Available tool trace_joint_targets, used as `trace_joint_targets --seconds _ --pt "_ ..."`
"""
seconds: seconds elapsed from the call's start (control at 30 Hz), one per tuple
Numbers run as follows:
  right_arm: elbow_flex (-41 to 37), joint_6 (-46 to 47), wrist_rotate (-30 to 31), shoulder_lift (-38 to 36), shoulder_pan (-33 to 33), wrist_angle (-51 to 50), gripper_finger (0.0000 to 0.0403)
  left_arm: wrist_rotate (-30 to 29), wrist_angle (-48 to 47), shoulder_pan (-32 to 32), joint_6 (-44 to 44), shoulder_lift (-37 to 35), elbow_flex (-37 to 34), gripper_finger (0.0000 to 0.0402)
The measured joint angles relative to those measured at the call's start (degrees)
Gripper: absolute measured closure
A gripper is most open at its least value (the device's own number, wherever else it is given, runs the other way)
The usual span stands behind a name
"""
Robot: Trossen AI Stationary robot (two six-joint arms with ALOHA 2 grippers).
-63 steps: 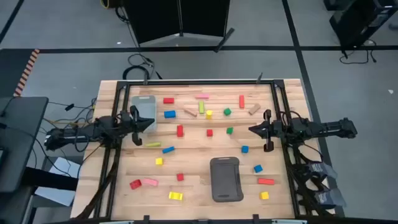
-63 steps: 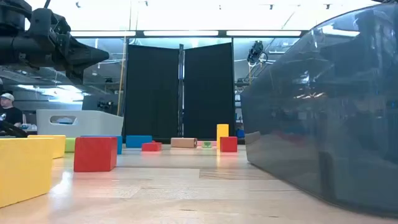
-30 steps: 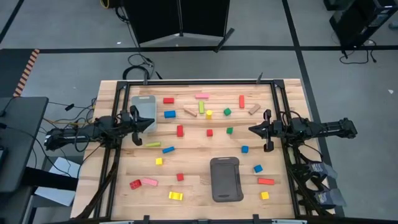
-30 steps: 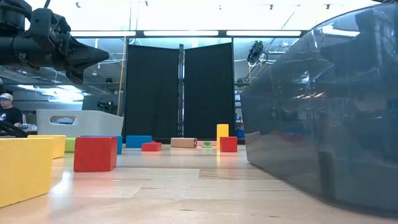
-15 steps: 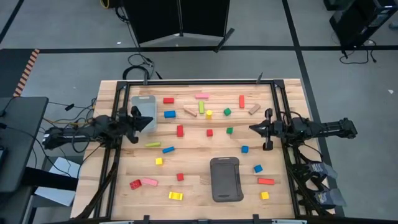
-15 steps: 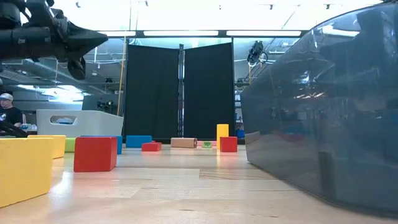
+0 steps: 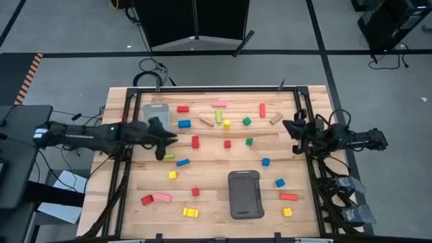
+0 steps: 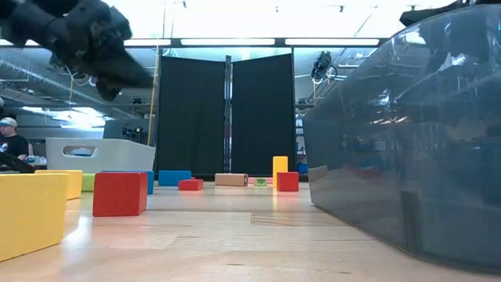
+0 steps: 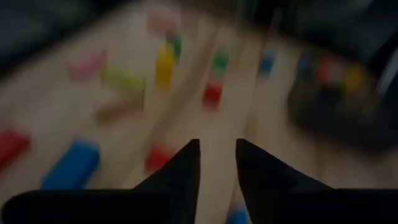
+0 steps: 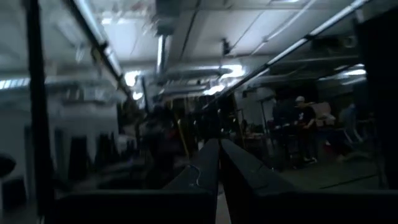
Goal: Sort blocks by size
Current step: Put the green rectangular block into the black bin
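Observation:
Small painted blocks lie scattered flat on the wooden table (image 7: 216,172): among them a red one (image 7: 196,142), a blue one (image 7: 184,123), a yellow-green bar (image 7: 166,156), a pink bar (image 7: 219,104) and a red bar (image 7: 288,196). My left gripper (image 7: 172,140) hovers over the left half of the table, just left of the red block, open and empty; its fingers show apart in the left wrist view (image 9: 217,146). My right gripper (image 7: 287,126) hangs at the right edge, shut and empty, tipped up toward the room (image 10: 219,146).
A light grey tray (image 7: 154,111) stands at the far left, behind my left gripper. A dark grey tray (image 7: 245,194) stands near the front middle and fills the right of the low view (image 8: 407,141). Black frame rails run along both table sides.
My left gripper has gone from beside the light grey tray toward the table's right, out over the blocks. My right gripper has drawn back a little toward the right edge and turned toward the far side.

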Motion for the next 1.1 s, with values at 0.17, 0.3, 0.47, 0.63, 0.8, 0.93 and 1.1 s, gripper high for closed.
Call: trace_joint_targets --seconds 0.17,0.3,0.47,0.63,0.8,0.93,1.1 --pt "0.0 0.4 0.8 0.2 -0.3 -0.4 0.0376 -1.0 -17.7 -6.4 -3.3 12.9 10.0 0.0262" --pt "0.0 -0.2 0.8 0.9 -0.4 -2.1 0.0376 -1.9 -22.6 -12.2 -5.5 20.9 13.9 0.0261" --pt "0.0 -1.3 0.8 2.5 -0.4 -2.2 0.0376 -5.2 -26.6 -17.6 -8.2 27.7 14.9 0.0261" --pt "0.0 -1.3 0.7 4.4 -0.4 -2.2 0.0376 -6.6 -27.9 -20.6 -11.7 30.7 14.9 0.0250" --pt "0.0 -1.4 0.6 6.0 -0.4 -2.1 0.0376 -7.6 -31.3 -21.5 -15.1 33.0 14.9 0.0220" --pt "0.0 -1.4 0.6 7.0 -0.4 -2.1 0.0376 -7.4 -31.1 -21.6 -15.4 35.7 14.9 0.0197" --pt "0.0 -0.9 0.6 7.5 -0.4 -2.0 0.0376 -7.5 -31.1 -21.6 -15.3 39.0 14.9 0.0187"
